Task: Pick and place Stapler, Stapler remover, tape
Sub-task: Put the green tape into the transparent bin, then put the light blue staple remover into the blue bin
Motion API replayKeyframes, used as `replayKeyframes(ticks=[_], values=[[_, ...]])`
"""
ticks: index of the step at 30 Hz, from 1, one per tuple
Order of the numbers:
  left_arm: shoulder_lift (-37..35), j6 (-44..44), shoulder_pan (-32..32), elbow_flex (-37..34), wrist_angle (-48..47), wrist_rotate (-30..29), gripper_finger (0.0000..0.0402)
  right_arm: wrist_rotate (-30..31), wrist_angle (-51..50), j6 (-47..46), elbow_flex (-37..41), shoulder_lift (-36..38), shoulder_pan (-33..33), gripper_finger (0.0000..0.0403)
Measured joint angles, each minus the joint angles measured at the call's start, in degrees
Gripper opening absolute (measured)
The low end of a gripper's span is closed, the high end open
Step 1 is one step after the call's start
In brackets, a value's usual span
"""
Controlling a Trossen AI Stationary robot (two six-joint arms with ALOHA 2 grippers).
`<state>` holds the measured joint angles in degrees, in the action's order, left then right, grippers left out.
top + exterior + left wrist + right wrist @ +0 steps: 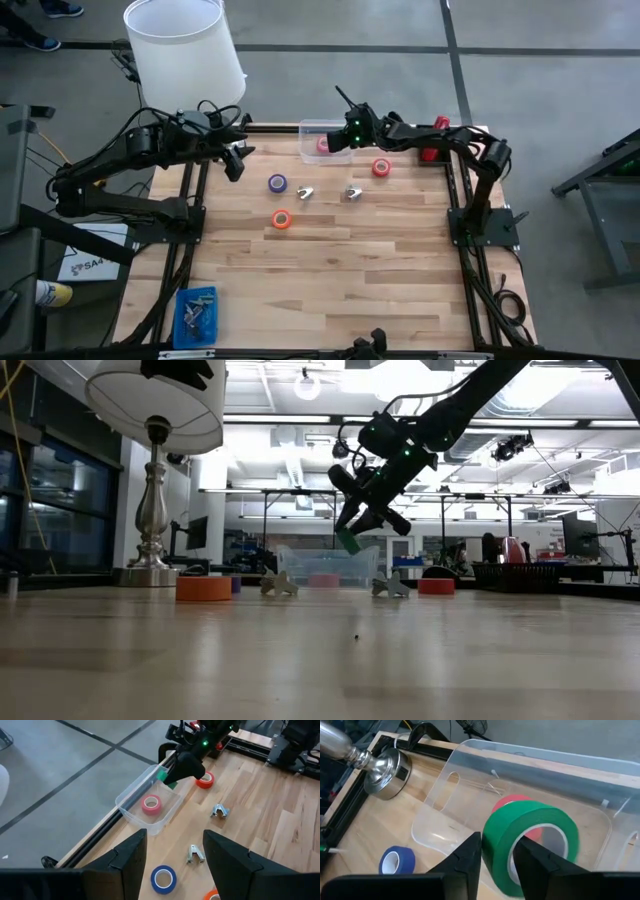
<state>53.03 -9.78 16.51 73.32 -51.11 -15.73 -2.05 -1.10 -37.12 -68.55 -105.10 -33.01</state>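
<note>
My right claw point(497, 857) pinches a green ring-shaped tape roll point(530, 840) above the clear plastic bin point(470, 785), pink tape roll point(151, 804) inside. Left claw point(172, 857) spread, hovering near the surface's point(330, 270) left edge.

A lab or workshop hall: beyond the wooden bench point(320, 650), bright ceiling lights point(306, 384) hang over rows of metal-framed workstations point(300, 510) with monitors point(578, 535); around the bench lies bare concrete floor point(330, 20).

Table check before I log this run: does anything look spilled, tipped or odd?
Nothing stands out. The right gripper holds the green tape over the clear bin, where a pink roll lies flat; other rolls and the removers sit unspilled.
</note>
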Motion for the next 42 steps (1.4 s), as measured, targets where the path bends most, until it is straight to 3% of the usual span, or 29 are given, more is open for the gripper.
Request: replayKeyframes(ticks=[11, 16, 27, 36, 42], values=[[0.0, 0.0, 0.0, 0.0, 0.0, 0.0, 0.0190, -0.4, -2.1, -0.1, 0.0, 0.0, 0.0, 0.0190], [0.0, 0.0, 0.0, 0.0, 0.0, 0.0, 0.0190, -5.0, -2.3, 0.1, 0.0, 0.5, -0.3, 0.0224], [0.0, 0.0, 0.0, 0.0, 0.0, 0.0, 0.0190, -20.1, -9.1, 6.3, 0.0, 4.6, -0.1, 0.0216], [0.0, 0.5, 0.0, 0.0, 0.0, 0.0, 0.0190, -20.4, -21.2, 21.4, 0.0, 13.5, 2.0, 0.0197], [0.0, 0.8, 0.0, 0.0, 0.0, 0.0, 0.0190, -15.1, -35.3, 37.3, 0.0, 15.0, 4.5, 0.0198]])
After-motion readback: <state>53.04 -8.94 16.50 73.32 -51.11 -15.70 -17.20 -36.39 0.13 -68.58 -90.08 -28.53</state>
